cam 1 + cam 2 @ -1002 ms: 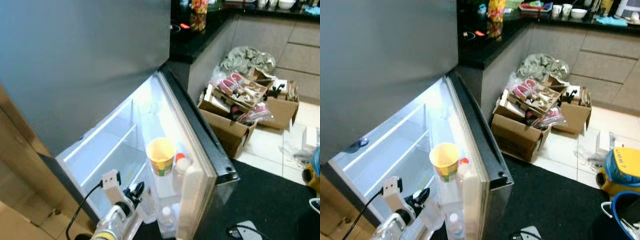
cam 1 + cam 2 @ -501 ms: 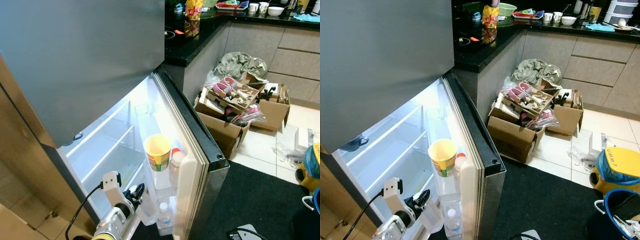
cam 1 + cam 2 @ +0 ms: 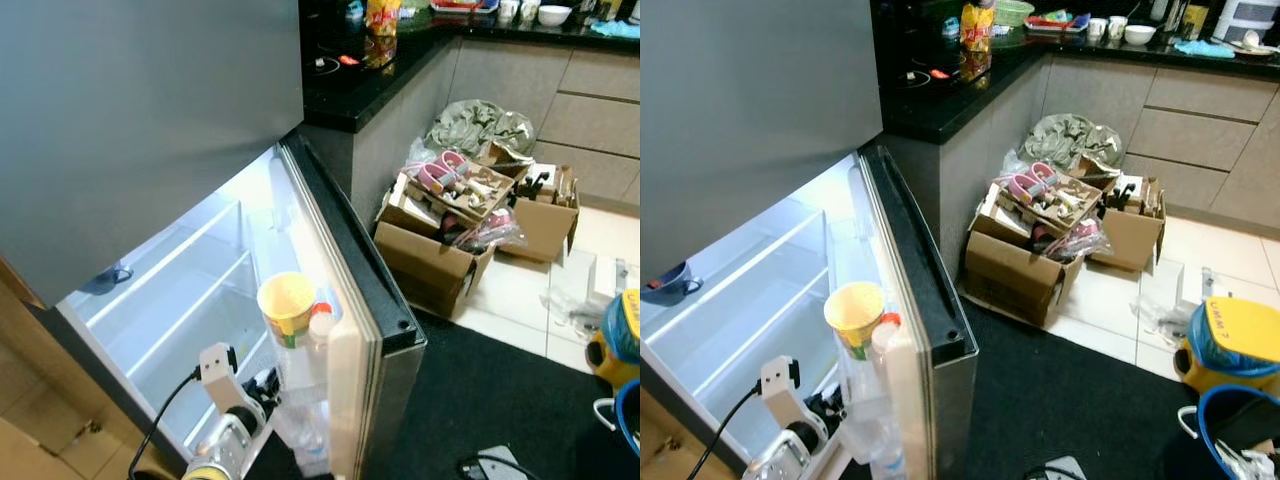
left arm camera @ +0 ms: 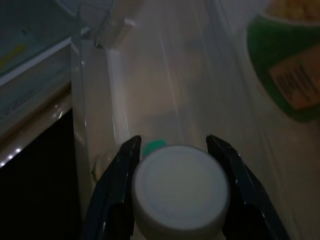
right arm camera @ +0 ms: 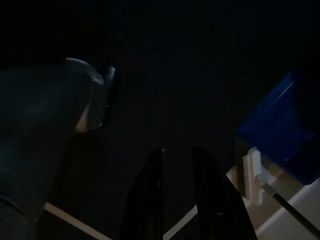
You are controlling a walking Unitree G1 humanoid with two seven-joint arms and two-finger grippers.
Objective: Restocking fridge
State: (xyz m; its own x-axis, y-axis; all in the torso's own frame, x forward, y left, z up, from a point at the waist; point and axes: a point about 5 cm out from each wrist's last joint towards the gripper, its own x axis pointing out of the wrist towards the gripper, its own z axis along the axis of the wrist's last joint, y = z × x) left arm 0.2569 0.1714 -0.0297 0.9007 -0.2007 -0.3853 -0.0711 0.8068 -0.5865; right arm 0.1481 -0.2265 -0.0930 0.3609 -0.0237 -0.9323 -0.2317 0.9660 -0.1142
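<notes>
Two fingers of our left gripper (image 4: 176, 150) clamped a white-capped bottle (image 4: 177, 187) low at the open fridge door's (image 3: 345, 300) shelf, beside the yellow cup (image 3: 287, 305). Over the last second our view had swung right and the door looked further closed, while the bottle remained gripped, so we judged placing unfinished. Rightward, our right gripper (image 5: 176, 155) hung idle, fingers nearly together. We could read no label; the yellow bucket's (image 3: 1230, 340) writing was blurred.
</notes>
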